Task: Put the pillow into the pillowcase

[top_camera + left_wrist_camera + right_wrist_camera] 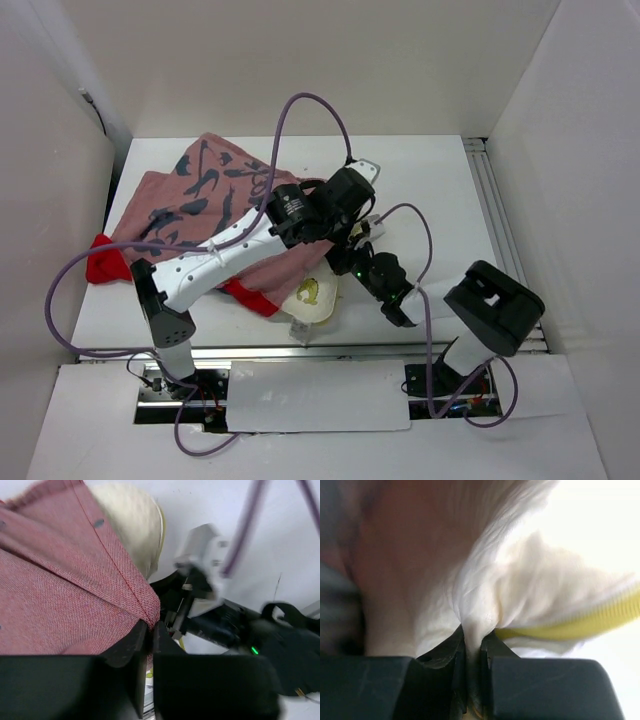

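Observation:
The pillowcase (200,200) lies crumpled at the back left of the table, pinkish-red with dark markings. Its right edge is lifted, and my left gripper (150,628) is shut on that hem of red weave (65,595). The cream pillow (315,293) pokes out under that edge, showing a yellow emblem. In the left wrist view the pillow (135,525) sits just behind the hem. My right gripper (474,641) is shut on a fold of the pillow's white fabric (520,590), next to its yellow edge (580,622). From above, the two grippers (345,225) (347,258) are close together.
White walls stand on both sides of the white table (440,190). A metal rail (500,220) runs along the right edge. Purple cables (290,120) loop over the left arm. The right arm's wrist (225,625) is to the right and a little in front of the left gripper.

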Controlling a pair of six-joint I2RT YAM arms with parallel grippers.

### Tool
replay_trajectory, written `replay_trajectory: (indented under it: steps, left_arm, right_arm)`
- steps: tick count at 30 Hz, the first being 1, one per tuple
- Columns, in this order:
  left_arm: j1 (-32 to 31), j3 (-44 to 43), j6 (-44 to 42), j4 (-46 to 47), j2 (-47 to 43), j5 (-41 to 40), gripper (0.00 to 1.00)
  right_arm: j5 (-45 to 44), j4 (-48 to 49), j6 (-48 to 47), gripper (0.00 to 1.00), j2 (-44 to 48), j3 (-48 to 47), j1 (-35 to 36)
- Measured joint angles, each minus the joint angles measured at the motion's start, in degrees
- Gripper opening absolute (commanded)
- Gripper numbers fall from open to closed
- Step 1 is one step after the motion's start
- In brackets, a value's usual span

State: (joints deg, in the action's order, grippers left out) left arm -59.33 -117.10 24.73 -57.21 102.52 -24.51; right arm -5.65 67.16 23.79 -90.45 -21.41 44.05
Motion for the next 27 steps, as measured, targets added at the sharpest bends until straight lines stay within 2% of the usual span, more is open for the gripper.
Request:
replay_trajectory:
  steps: [1, 2, 3, 4, 6, 9, 12, 13, 14, 17, 21, 24, 27]
  left_arm:
    - [0.5, 1.4, 0.8, 0.4, -0.2, 0.5, 0.59]
    - [1.3, 3.0, 1.2, 1.1, -0.5, 1.3, 0.87]
    - [2.2, 4.4, 2.2, 1.9, -0.7, 2.9, 1.00]
    - [2.9, 6.0, 3.6, 3.1, -0.9, 4.0, 1.00]
    - [3.5, 8.5, 5.7, 7.0, -1.6, 5.3, 1.00]
    - [3.0, 15.6, 9.0, 10.3, -5.5, 4.7, 1.00]
    - [1.9, 26.8, 13.9, 9.4, -13.2, 3.1, 1.00]
    - [1.6, 30.6, 15.7, 8.5, -15.9, 2.6, 1.00]
    - [1.2, 34.9, 17.9, 8.0, -19.1, 2.1, 1.00]
    - [-0.6, 46.6, 25.7, 5.8, -27.4, 1.3, 1.00]
    - [-4.5, 58.8, 37.6, 2.8, -33.3, 0.9, 1.00]
    - [-5.7, 64.7, 44.8, -0.2, -32.4, 0.9, 1.00]
    - [-5.8, 65.8, 49.4, -1.7, -28.7, -0.2, 1.00]
  right_arm:
    - [-2.3, -0.7, 1.1, 0.00, 1.4, 0.0, 0.0]
    - [-4.3, -1.1, 2.1, 0.00, 3.1, 0.1, 0.1]
    - [-6.2, -1.8, 3.2, 0.00, 5.1, 0.1, 0.1]
    - [-8.0, -3.0, 4.0, 0.00, 7.0, 0.1, 0.1]
    - [-10.2, -5.7, 5.6, 0.07, 9.4, 0.4, 0.1]
    - [-11.6, -10.1, 7.3, 0.30, 9.9, 0.5, -0.3]
    - [-12.0, -15.0, 8.6, 0.71, 9.2, -0.5, -1.7]
    - [-12.3, -16.4, 8.5, 0.89, 8.9, -1.1, -2.3]
    - [-12.5, -17.8, 8.4, 0.98, 8.7, -1.8, -2.6]
    - [-12.2, -23.9, 7.2, 1.00, 8.6, -4.9, -2.7]
    - [-12.2, -35.3, 6.3, 1.00, 12.0, -7.1, -2.8]
    - [-11.6, -44.6, 3.8, 1.00, 17.8, -7.4, -2.6]
    - [-11.0, -53.2, 0.6, 1.00, 23.0, -8.7, -1.2]
